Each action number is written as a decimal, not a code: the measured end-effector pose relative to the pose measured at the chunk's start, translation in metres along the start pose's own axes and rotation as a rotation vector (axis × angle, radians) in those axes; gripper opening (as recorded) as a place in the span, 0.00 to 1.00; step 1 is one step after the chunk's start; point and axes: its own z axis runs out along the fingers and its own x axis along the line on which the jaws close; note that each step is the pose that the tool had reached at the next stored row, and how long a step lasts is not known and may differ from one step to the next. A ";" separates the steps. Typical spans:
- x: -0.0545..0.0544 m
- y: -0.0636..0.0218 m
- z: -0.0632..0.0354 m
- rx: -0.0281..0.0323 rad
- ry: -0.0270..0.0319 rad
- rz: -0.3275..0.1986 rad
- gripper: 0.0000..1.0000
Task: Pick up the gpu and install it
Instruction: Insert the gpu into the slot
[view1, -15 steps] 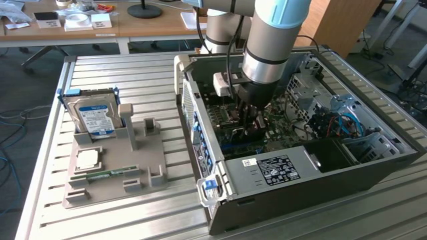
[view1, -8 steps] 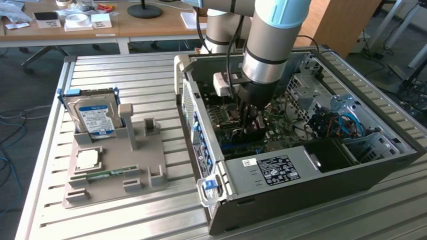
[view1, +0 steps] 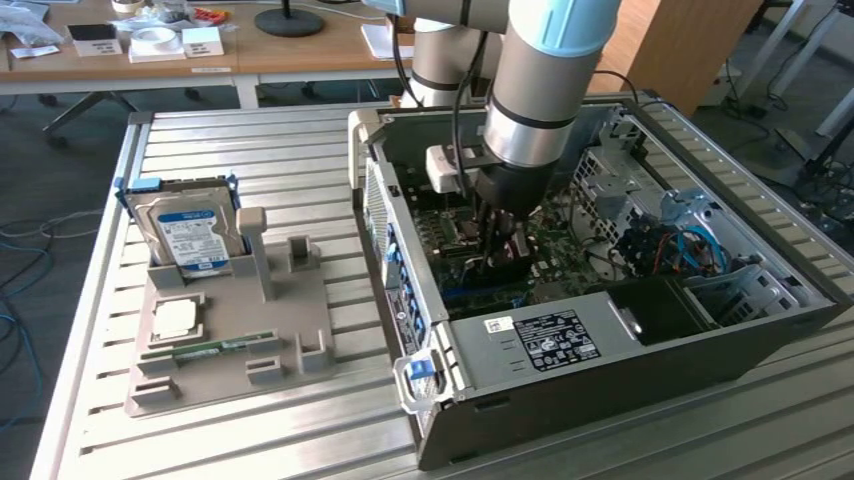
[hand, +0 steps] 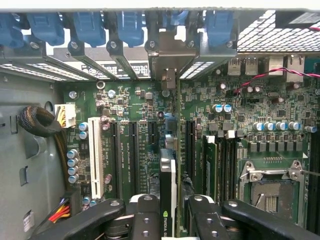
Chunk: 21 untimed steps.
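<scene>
The gpu (hand: 168, 170) stands on edge inside the open computer case (view1: 747, 330), seen edge-on in the wrist view. It runs along a motherboard slot, and its pale metal bracket (hand: 167, 62) meets the case's rear slot openings. My gripper (hand: 170, 220) reaches straight down into the case (view1: 505, 250). Its black fingers (hand: 146, 215) sit on either side of the card's upper edge and are closed in on it.
A grey holder tray (view1: 287, 330) lies on the slatted table at the exterior view's left. It carries a hard drive (view1: 187, 225), a processor chip (view1: 176, 318) and a RAM stick (view1: 214, 350). Beside the card are blue slot clips (hand: 90, 27), cables (hand: 37, 122) and the CPU socket (hand: 272, 192).
</scene>
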 end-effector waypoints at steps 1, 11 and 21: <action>0.000 0.0001 0.0001 0.0000 -0.0001 0.000 0.26; 0.000 0.0007 0.0013 0.0003 -0.0007 0.000 0.26; 0.000 0.0009 0.0012 0.0002 -0.0006 0.001 0.27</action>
